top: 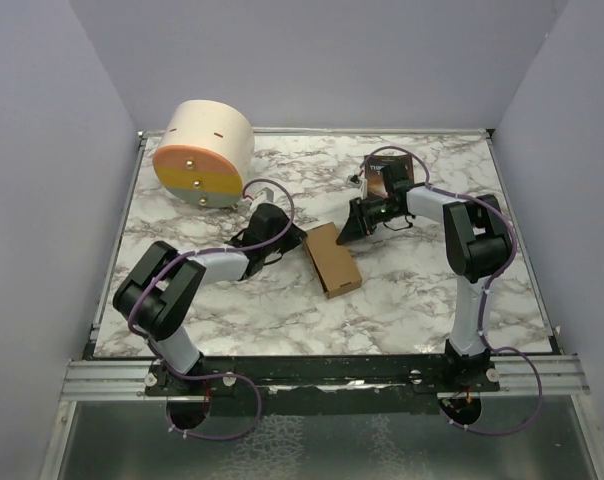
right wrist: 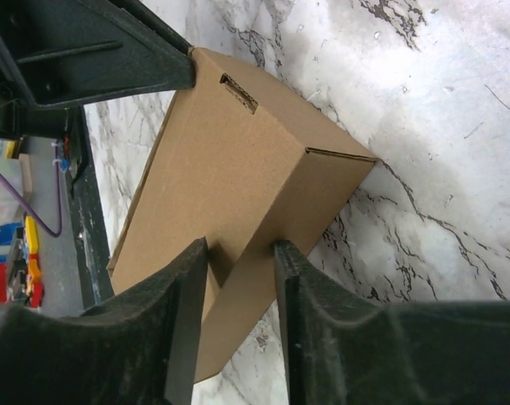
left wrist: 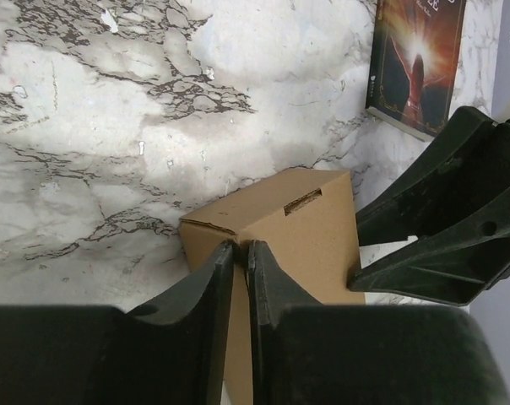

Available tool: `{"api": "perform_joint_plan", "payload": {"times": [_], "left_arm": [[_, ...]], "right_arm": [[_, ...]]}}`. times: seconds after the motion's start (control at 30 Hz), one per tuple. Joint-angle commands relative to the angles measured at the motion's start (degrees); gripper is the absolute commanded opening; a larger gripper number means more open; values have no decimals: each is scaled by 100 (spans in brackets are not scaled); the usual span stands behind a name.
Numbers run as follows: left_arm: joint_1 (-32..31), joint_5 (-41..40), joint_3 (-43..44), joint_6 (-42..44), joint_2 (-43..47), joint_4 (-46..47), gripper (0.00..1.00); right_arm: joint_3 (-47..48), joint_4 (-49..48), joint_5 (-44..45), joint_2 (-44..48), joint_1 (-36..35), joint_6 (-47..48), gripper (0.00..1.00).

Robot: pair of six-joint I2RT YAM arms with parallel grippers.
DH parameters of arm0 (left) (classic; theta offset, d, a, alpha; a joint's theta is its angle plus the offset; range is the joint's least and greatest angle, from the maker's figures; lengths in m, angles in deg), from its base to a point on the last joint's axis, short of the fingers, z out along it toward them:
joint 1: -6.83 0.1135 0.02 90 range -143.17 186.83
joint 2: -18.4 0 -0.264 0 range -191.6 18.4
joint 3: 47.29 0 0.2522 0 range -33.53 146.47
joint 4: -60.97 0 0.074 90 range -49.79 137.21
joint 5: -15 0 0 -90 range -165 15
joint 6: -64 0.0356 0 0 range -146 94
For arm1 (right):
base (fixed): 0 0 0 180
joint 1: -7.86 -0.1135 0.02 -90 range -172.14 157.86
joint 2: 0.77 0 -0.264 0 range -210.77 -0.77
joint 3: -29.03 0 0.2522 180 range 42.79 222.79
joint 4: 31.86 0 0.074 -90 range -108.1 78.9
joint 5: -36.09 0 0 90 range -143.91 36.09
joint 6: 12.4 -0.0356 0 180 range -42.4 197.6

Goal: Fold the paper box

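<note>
**Paper box standing closed at mid-worktop, both my grippers at its far end**

Brown cardboard, the paper box (top: 332,258) lies about the middle of the marble worktop (top: 422,300). It is turned askew, so its long sides run from far-left toward near-right. It has the form of a shut rectangular box, and a small slot (left wrist: 303,201) is cut in its upper face near the far end.

My left gripper (left wrist: 241,246) reaches in from the left edge's side and meets the box at its far-left corner. Its fingers (left wrist: 208,287) are pressed almost together, with only a thin slit between them. Cardboard shows through that slit, but I cannot tell whether an edge is caught there.

My right gripper (right wrist: 241,249) comes from the right edge's side to the box's far-right corner. Its fingers (right wrist: 187,312) are parted, with the box's corner showing between them and cardboard running on past both. The tips lie against the box, and I see nothing pinched.

A dark-covered book (left wrist: 415,59) lies toward the far edge, under my right arm. A large cream cylinder (top: 204,150) with an orange-yellow face sits in the far-left corner, well apart from the box.
</note>
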Motion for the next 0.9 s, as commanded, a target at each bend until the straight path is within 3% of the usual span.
{"api": "perform_joint_plan", "payload": {"times": [0.0,0.1,0.2,0.3,0.47,0.57,0.67,0.73,0.87], "left_arm": [[-92,164,161,444,203,-405,20],[-89,-60,73,675,528,-689,38],[-89,-166,-145,908,897,-819,47],[-89,0,-455,1099,1324,-749,51],[-132,1086,-1171,1215,2016,117,53],[-346,1502,-1507,1085,2275,459,54],[-667,1643,-1801,908,2522,691,54],[-828,1615,-1959,819,2661,701,48],[-1031,1339,-2145,1015,2892,352,10]], "right_arm": [[43,-24,43,89,-132,61,42],[-44,-127,-60,316,77,28,50],[-124,-79,-185,587,264,305,53],[-316,-54,-327,970,313,774,54],[-707,371,-946,1679,360,2050,54],[-1087,1298,-1271,2119,360,4040,52],[-1746,3337,-1222,2645,375,8735,54],[-2246,3661,-862,2926,393,10218,59],[-2418,3286,-398,3066,421,10034,58]]}}
